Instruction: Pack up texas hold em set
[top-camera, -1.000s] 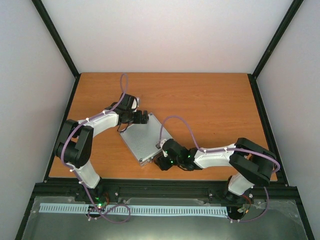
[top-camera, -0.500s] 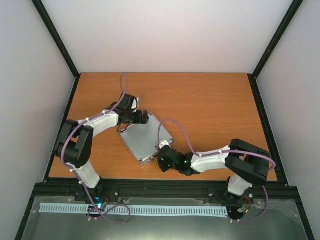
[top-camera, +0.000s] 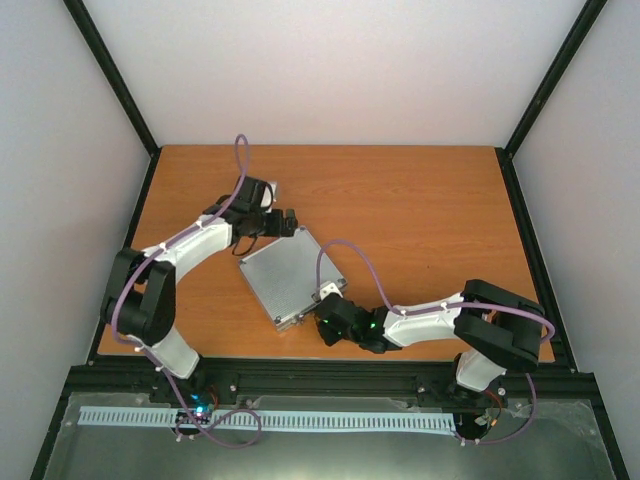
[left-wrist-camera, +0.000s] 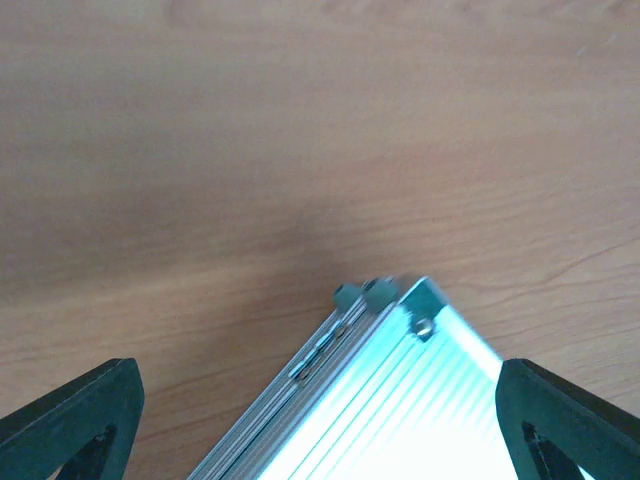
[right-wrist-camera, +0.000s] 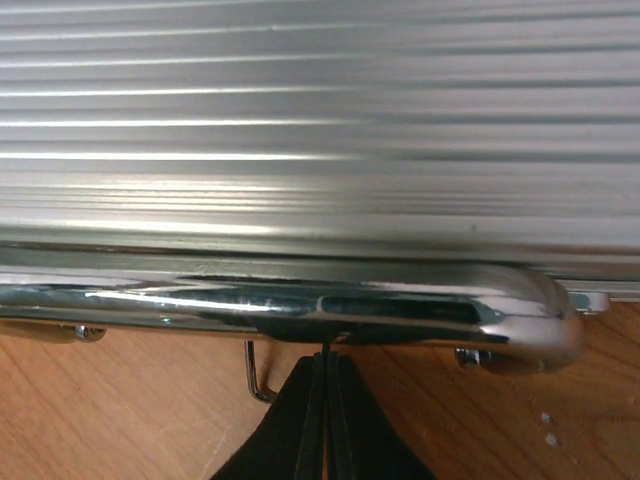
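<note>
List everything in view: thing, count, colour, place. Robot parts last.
case: 1, silver ribbed metal, shut, lying flat and askew, left of the table's middle
table: 1, orange-brown wood, under the case
frame posts: 2, black, at the back corners
slotted strip: 1, white, along the near rail
left gripper: 1, black, jaws open, at the case's far corner
right gripper: 1, black, jaws shut, at the case's near side
cables: 2, purple, one on each arm
</note>
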